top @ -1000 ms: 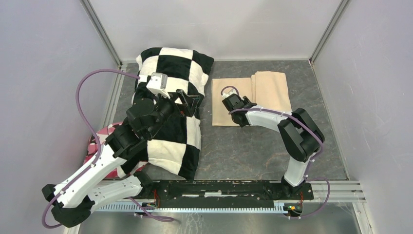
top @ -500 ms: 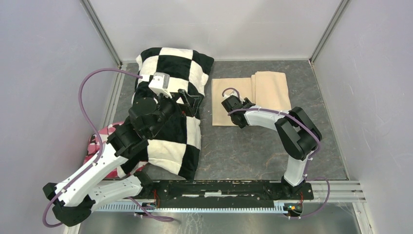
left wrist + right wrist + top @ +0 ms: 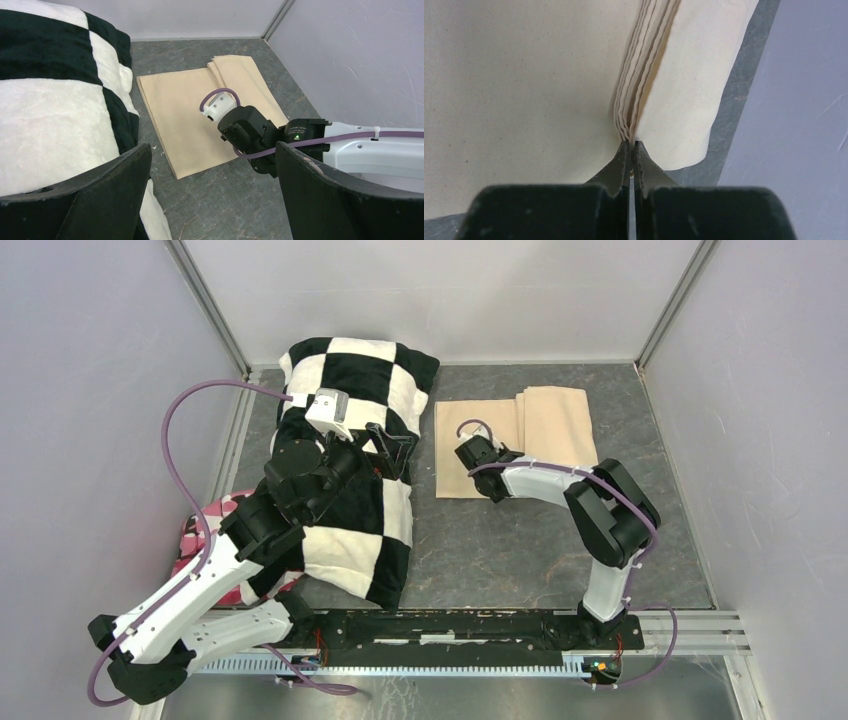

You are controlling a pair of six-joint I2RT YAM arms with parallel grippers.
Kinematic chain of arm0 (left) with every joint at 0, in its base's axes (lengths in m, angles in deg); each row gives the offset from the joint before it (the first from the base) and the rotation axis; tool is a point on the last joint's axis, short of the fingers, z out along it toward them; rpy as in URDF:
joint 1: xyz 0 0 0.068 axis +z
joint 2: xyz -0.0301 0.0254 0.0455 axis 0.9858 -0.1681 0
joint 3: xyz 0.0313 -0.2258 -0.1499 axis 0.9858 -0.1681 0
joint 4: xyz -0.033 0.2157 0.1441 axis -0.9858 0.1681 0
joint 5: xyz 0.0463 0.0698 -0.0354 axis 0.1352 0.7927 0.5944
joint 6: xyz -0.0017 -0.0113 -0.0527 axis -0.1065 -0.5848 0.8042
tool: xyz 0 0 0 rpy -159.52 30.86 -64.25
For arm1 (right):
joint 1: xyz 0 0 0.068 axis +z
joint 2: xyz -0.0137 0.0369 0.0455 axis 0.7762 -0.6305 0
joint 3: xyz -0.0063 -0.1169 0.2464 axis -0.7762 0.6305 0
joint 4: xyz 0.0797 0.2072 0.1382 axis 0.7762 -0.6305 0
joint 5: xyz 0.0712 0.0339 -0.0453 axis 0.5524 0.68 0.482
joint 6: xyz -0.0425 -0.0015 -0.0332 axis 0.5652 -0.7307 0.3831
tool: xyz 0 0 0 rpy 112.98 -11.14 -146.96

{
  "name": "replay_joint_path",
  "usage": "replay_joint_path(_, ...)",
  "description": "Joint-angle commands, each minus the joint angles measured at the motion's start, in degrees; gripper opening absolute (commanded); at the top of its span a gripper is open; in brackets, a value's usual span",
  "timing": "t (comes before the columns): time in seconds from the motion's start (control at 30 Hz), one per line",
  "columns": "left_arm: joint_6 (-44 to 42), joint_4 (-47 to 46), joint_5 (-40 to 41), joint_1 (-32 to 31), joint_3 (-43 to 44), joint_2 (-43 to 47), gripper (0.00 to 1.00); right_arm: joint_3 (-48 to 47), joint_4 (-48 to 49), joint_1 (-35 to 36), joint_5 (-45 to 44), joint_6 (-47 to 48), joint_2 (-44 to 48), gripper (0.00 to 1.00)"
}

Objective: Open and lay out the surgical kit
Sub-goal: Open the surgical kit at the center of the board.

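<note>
- To the right of the checkered pillow, just beside its edge, the beige cloth wrap lies flat on the table. One flap is spread toward the pillow and the rest is stacked in folds on the side away from it.
- No tray or instruments show. If they are present, they are probably inside those folds.
- The right gripper sits low on the wrap, on the far side from the pillow. Its fingers are pressed together, with the tips at the near end of the fold stack. Whether a layer is actually caught between them cannot be told.
- The left gripper hangs above the pillow's right half with its jaws spread wide, holding nothing.
- The step in hand appears to be taking one fold so it can be peeled open.
- The pinch may have closed just short of the stack, so a lift would come up empty.
- If the fingers bit several layers at once, the whole bundle could rise or flip, and any steel pieces inside could spill.
- Nothing pins the flap nearest the pillow, so a pull might drag the wrap across the table instead of unfolding it.
- A fold swung toward the pillow could end up draped over the pillow's edge rather than lying flat.
</note>
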Motion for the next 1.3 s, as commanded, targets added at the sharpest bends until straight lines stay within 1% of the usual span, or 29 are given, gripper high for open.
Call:
replay_joint_path(0.0,2.0,-1.7,-0.6,-0.1,0.2,0.5,0.99,0.9,3.1,-2.7,2.1,-1.6,8.0,0.0)
replay_joint_path(0.07,1.9,-1.7,-0.8,-0.1,0.3,0.3,0.99,3.3,6.1,-7.1,8.9,-2.2,13.3,0.0)
replay_joint_path(0.2,2.0,-1.8,-0.9,-0.1,0.0,0.3,0.99,10.0,14.2,-24.3,29.7,-6.7,24.8,0.0)
replay_joint_path(0.3,2.4,-2.6,-1.3,-0.1,-0.5,0.0,0.99,12.7,17.8,-36.4,38.5,-10.8,29.0,0.0)
replay_joint_path(0.37,2.6,-3.2,-2.2,-0.1,-0.7,-0.3,0.99,14.3,19.8,-45.2,41.0,-13.7,29.6,0.0)
replay_joint_path(0.43,2.7,-3.3,-3.0,-0.1,-0.5,-0.7,0.99,15.9,22.6,-52.2,43.5,-15.2,28.6,0.0)
replay_joint_path(0.5,2.6,-3.2,-3.6,-0.1,-0.1,-1.0,0.99,15.9,24.6,-57.8,43.7,-15.9,26.4,0.0)
replay_joint_path(0.57,2.4,-2.8,-3.9,-0.1,0.5,-1.2,0.99,14.5,24.8,-61.7,41.7,-15.1,23.7,0.0)
replay_joint_path(0.6,2.1,-2.3,-4.0,-0.1,1.1,-1.2,0.99,12.7,23.8,-62.6,39.7,-13.6,21.9,0.07)
replay_joint_path(0.67,1.5,-1.4,-4.0,-0.1,1.8,-1.4,0.99,7.1,17.6,-62.8,31.3,-12.2,18.1,0.46)
replay_joint_path(0.7,1.2,-1.1,-3.9,-0.1,2.0,-1.4,0.99,3.5,13.9,-62.7,29.2,-11.7,16.5,0.5)
replay_joint_path(0.73,1.0,-1.1,-3.9,-0.1,2.1,-1.6,0.99,1.1,11.2,-62.4,26.1,-11.2,15.3,0.52)
replay_joint_path(0.77,1.0,-1.0,-4.0,-0.1,2.2,-1.8,0.99,-0.8,8.8,-61.5,22.8,-11.1,15.1,0.57)
replay_joint_path(0.83,1.0,-1.1,-4.2,-0.1,2.4,-2.3,0.99,-2.2,6.1,-58.4,16.0,-9.9,16.4,0.64)
replay_joint_path(0.87,1.1,-1.1,-4.3,-0.1,2.3,-2.5,0.99,-1.8,5.9,-56.3,14.5,-9.5,17.9,0.67)
replay_joint_path(0.9,1.3,-1.4,-4.5,-0.1,2.1,-2.7,0.99,-0.5,6.9,-54.2,16.1,-9.1,19.4,0.69)
replay_joint_path(0.93,1.5,-1.9,-4.6,-0.1,1.8,-2.9,0.99,1.4,9.0,-52.2,20.7,-8.1,21.2,0.71)
replay_joint_path(0.97,1.9,-2.6,-5.0,-0.1,1.3,-3.0,0.99,3.6,11.2,-50.8,27.2,-8.0,22.4,0.74)
replay_joint_path(1.0,2.3,-3.2,-5.2,-0.1,0.8,-3.2,0.99,5.5,13.1,-50.2,36.2,-9.0,23.2,0.75)
replay_joint_path(1.07,3.2,-4.0,-6.1,-0.1,0.2,-3.6,0.99,9.5,18.4,-49.9,50.5,-11.2,23.3,0.75)
replay_joint_path(1.13,3.7,-4.0,-7.8,-0.1,0.3,-4.3,0.99,12.6,23.5,-49.1,59.1,-13.2,23.0,0.75)
replay_joint_path(1.2,3.6,-2.6,-9.4,-0.1,1.0,-5.3,1.0,13.0,26.9,-46.1,64.4,-15.3,21.3,0.76)
replay_joint_path(1.23,3.5,-1.9,-9.6,-0.1,1.2,-5.9,1.0,12.4,27.2,-44.3,64.4,-15.6,20.3,0.76)
replay_joint_path(1.27,3.5,-1.3,-9.8,-0.1,1.3,-6.4,1.0,11.5,27.1,-42.2,62.6,-15.7,19.4,0.76)
